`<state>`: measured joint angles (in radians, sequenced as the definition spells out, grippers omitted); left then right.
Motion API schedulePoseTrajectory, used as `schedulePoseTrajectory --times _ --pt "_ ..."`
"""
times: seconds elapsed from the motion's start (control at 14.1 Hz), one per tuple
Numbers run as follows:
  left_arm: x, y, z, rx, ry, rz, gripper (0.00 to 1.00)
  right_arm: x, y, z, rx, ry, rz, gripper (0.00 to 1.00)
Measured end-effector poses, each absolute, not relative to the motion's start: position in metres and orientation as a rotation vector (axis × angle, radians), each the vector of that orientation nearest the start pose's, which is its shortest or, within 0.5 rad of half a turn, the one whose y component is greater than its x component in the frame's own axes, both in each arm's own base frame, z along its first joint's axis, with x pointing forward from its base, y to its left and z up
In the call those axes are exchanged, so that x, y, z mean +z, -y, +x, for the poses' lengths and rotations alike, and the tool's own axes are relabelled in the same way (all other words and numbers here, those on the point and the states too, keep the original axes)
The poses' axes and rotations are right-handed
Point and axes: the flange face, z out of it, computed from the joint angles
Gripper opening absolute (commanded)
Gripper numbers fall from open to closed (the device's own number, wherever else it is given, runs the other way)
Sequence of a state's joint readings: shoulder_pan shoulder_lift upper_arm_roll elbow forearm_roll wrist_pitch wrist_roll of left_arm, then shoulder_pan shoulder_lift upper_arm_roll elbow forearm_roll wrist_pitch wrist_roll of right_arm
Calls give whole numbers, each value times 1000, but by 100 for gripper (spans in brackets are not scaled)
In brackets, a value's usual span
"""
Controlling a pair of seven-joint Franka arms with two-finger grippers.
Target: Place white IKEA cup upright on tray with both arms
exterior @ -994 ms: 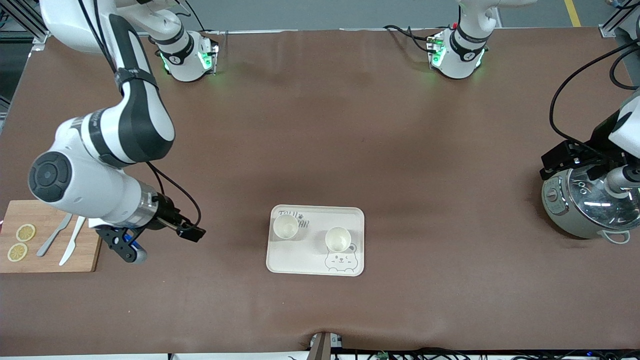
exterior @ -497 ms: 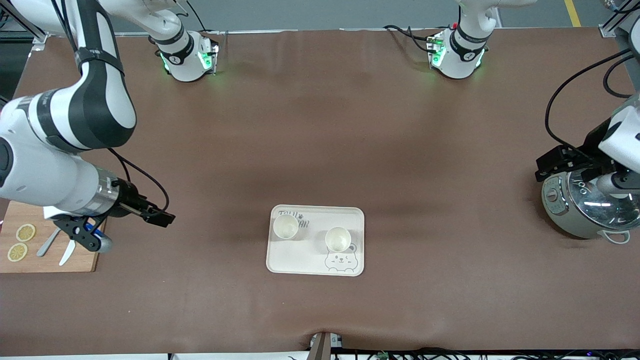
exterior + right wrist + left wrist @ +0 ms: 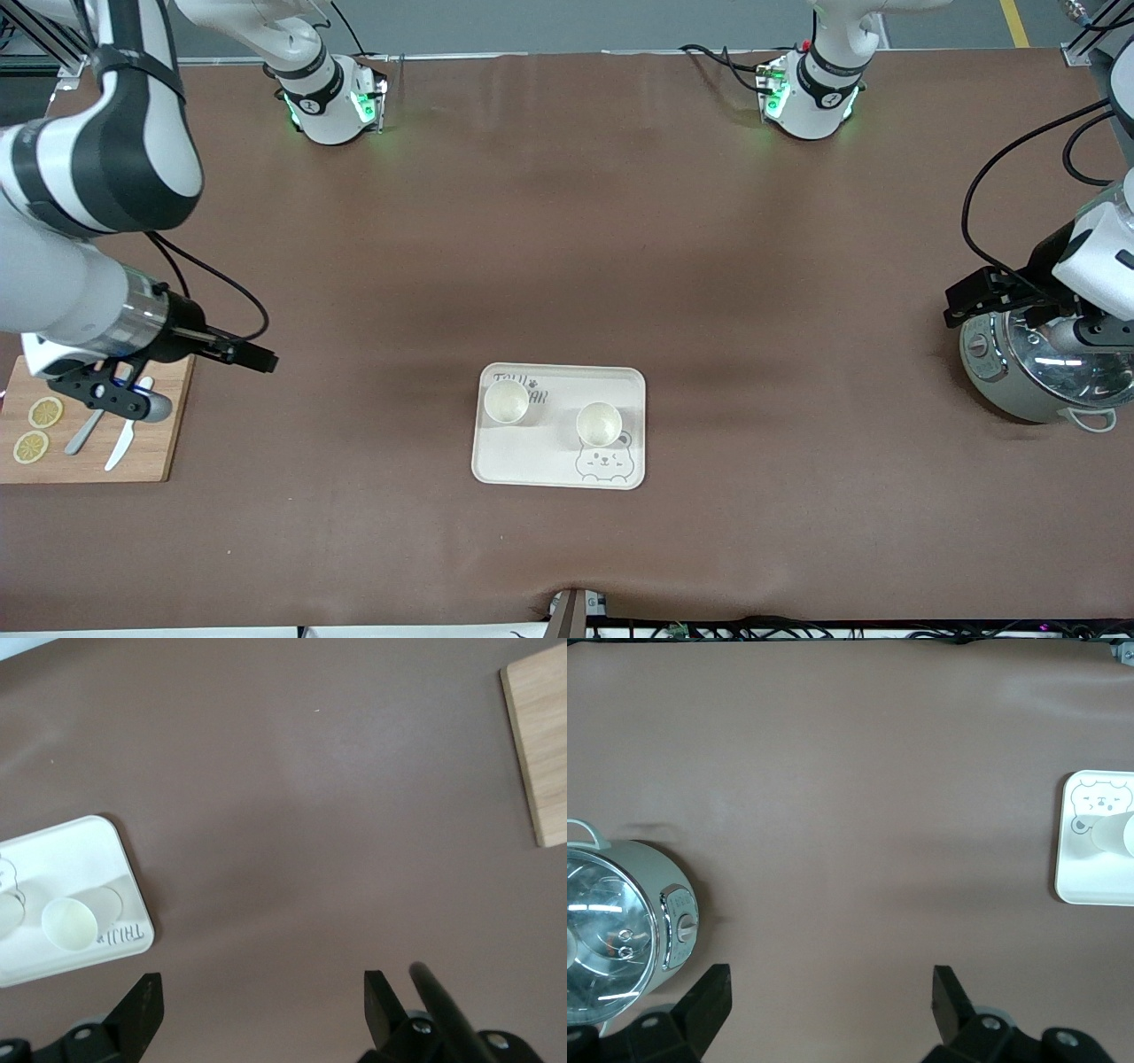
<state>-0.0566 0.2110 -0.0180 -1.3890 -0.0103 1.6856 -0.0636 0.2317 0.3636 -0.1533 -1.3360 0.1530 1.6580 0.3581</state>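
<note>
The cream tray [image 3: 532, 461] with the bear drawing lies on the brown table, near the front camera. Two white cups stand upright on it, mouths up: one [image 3: 506, 401] by the lettering, one [image 3: 598, 424] just above the bear. My right gripper [image 3: 120, 400] hangs open and empty over bare table beside the wooden cutting board, well away from the tray. In the right wrist view its fingers [image 3: 142, 1005] stand wide apart over bare table, with the tray [image 3: 89, 850] and a cup [image 3: 69, 924] off to one side. My left gripper [image 3: 831, 992] is open and empty above bare table beside the pot.
A wooden cutting board [image 3: 159, 443] at the right arm's end carries two lemon slices [image 3: 44, 412] and cutlery [image 3: 120, 443]. A grey pot with a glass lid [image 3: 1045, 372] stands at the left arm's end.
The right arm has drawn back over the table beside the board, toward its own end. The left gripper has shifted slightly beside the pot. Tray and cups have not moved.
</note>
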Motion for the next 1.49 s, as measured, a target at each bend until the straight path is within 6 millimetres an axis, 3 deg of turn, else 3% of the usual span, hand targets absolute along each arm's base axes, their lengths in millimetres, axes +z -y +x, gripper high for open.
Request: schedulePoseTrajectory --times 0.43,0.71,1.21,1.49 --pt "597 45 628 -135 -30 -3158 100 551 -52 636 33 -196 -3099 100" --pt "597 43 628 -136 -52 -3157 100 561 -7 620 28 -26 -3096 100" --pt "598 27 629 -137 -12 -3155 100 595 0 585 -28 36 -3115 100" --pt "598 27 629 -137 -12 -3155 100 603 7 577 -39 109 -3113 100"
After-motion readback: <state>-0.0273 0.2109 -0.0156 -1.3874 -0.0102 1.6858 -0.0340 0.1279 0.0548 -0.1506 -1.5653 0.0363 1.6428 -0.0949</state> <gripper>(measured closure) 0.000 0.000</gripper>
